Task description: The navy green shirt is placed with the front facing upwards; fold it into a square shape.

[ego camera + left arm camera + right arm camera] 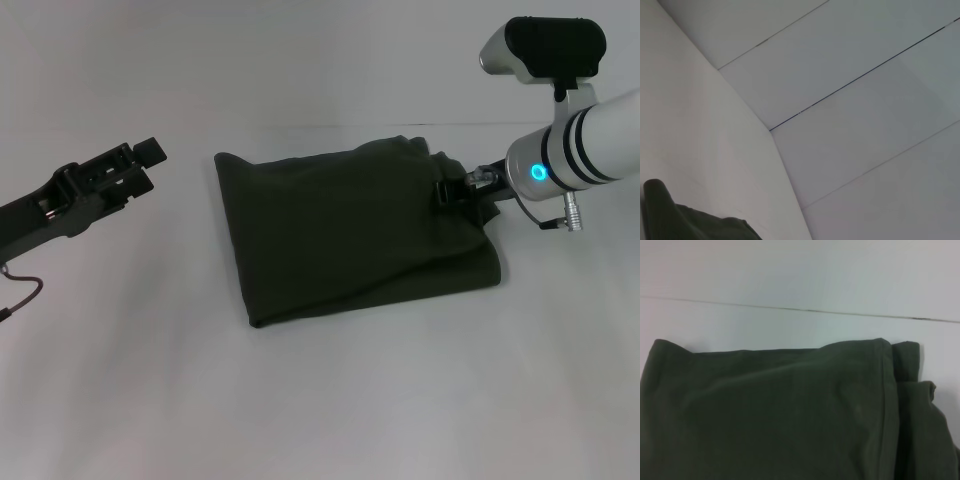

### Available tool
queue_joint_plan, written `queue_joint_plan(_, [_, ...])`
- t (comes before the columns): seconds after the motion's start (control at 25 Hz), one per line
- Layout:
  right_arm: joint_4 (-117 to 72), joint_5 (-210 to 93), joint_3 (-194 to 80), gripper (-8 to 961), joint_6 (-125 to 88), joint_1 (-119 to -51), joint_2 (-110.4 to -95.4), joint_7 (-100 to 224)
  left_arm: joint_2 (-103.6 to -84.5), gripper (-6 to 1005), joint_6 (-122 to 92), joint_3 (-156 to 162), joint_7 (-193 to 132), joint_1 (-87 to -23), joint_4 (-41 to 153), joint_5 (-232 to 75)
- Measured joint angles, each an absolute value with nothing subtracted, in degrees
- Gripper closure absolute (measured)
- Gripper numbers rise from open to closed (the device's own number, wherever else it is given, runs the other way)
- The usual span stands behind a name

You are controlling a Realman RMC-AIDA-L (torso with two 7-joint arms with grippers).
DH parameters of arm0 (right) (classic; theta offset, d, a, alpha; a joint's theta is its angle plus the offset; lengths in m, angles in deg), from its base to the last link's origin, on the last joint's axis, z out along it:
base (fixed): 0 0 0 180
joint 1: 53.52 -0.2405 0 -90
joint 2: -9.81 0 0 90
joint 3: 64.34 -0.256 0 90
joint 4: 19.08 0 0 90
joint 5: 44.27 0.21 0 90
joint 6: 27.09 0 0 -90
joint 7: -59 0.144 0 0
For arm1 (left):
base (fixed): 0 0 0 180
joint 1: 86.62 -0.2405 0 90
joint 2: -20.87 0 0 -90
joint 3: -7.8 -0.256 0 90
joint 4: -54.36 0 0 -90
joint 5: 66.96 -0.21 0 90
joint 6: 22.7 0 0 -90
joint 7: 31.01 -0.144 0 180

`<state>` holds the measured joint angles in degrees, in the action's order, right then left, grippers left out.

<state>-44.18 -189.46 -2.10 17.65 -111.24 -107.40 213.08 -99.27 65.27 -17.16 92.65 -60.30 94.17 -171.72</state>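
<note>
Left arm: dark, enters from the left edge of the head view, angled up and toward the navy green shirt [350, 230]. Left gripper [138, 165]: held well apart from the shirt's left edge, off the cloth, its black fingers spread with a gap showing between them.

Right arm: white forearm with black bands and a lit blue ring, reaching in from the right. Right gripper [462, 185]: at the shirt's far right corner, touching the cloth.

The folded shirt [350, 230] lies mid-table [300, 400]; the left tool [125, 165] is apart on its left, the right tool [455, 188] at its right edge.
</note>
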Motion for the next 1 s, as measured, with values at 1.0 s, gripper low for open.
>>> queue_joint_plan(1.0, [-56.6,-189.4,-4.0,888,26.2,-108.6,-105.75,215.2,-99.36,234,65.3,-17.2,92.7,-60.8,94.2,-171.5])
